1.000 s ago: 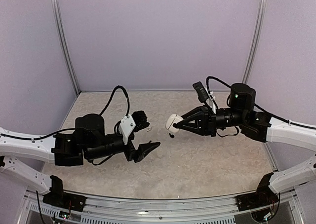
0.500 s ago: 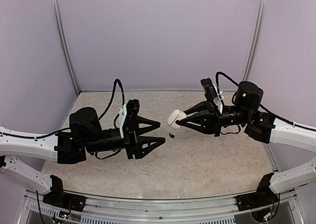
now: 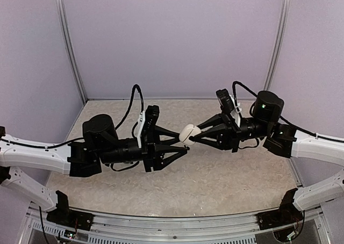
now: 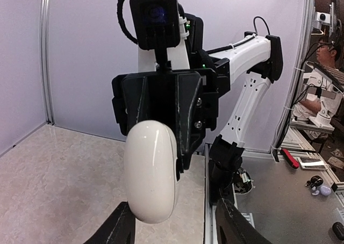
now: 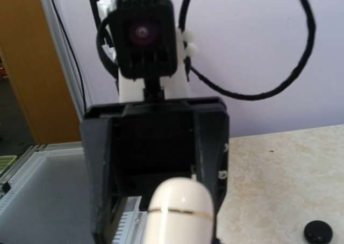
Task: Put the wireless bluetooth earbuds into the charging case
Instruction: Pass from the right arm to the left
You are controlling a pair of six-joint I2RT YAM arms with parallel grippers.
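From the near left corner the left arm reaches across to the right. Its left gripper [image 3: 183, 142] points at the right one, and its fingers [image 4: 121, 230] are spread apart, one on each side just under the white egg-shaped plastic charging case [image 3: 188, 132]. I see no contact with it. From the near right the right arm comes in toward the left. The right gripper [image 3: 196, 134] is pressed on the closed case and holds it in the air above the middle of the beige stone-pattern table [image 3: 226, 185].

One second ago the left gripper was lower, further left and twisted. Now it has travelled right up to the case, and its fingers stand narrower than before. The right gripper keeps the same grip at almost the same place.

In the right wrist view a small black rounded piece [image 5: 318, 231], apparently one black earbud, lies on the table beside the case. From above, the left fingers now seem to end right beside it. Behind are black cables [image 3: 137, 101] and lilac walls [image 3: 172, 40].
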